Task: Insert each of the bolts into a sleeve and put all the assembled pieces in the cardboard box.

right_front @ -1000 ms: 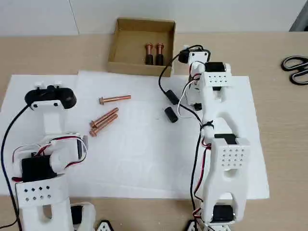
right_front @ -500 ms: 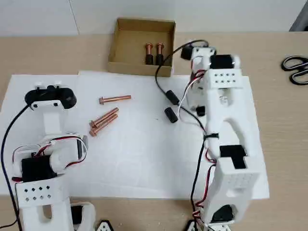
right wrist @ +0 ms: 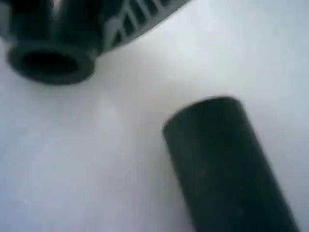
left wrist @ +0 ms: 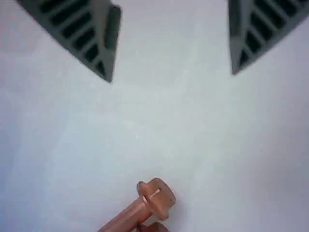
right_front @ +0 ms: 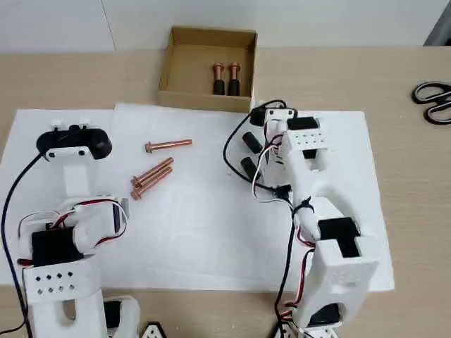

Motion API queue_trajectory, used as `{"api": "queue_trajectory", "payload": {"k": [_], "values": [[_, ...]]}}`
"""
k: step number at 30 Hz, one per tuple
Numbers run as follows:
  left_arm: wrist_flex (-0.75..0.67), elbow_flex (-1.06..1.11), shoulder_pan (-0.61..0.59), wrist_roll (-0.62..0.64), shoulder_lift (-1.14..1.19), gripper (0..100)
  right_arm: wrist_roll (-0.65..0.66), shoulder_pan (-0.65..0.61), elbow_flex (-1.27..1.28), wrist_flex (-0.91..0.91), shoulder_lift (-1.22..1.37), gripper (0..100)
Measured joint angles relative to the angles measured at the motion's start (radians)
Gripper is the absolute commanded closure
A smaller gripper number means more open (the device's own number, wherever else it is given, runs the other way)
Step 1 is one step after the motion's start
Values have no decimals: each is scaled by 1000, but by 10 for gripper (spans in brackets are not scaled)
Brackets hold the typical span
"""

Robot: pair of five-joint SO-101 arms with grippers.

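A white paper sheet (right_front: pixel 211 232) is covering the middle of the wooden table (right_front: pixel 394 84), and the loose parts are lying on it. Two black sleeves are lying on their sides close together, long axes slanting across the sheet: both are lying a little left of the right gripper (right_front: pixel 269 132), and a third sleeve is sitting at its fingers. Whether that gripper is gripping the third sleeve or merely hanging over it cannot be told; the wrist view is showing that sleeve's open mouth (right wrist: pixel 50 60) between its fingers.

The right arm is by far the nearer to the sleeves. Its black cable (right_front: pixel 236 151) is looping close by them, a likely snag.

Well to the left, a single bolt (right_front: pixel 168 145) and a pair of bolts (right_front: pixel 151 176) are lying beyond bare paper, nearer the left gripper (left wrist: pixel 171 43), which is hanging spread wide and empty.

The cardboard box (right_front: pixel 169 70), holding two assembled pieces (right_front: pixel 225 77), is standing just beyond the sleeves.
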Motion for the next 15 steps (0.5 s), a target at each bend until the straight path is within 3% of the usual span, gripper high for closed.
{"api": "queue_trajectory", "payload": {"k": [11,15], "values": [[0,0,0,0,0,851,-3,-6,17,-8,-9,881],[0,0,0,0,0,851,-3,-8,17,-6,-9,817]]}}
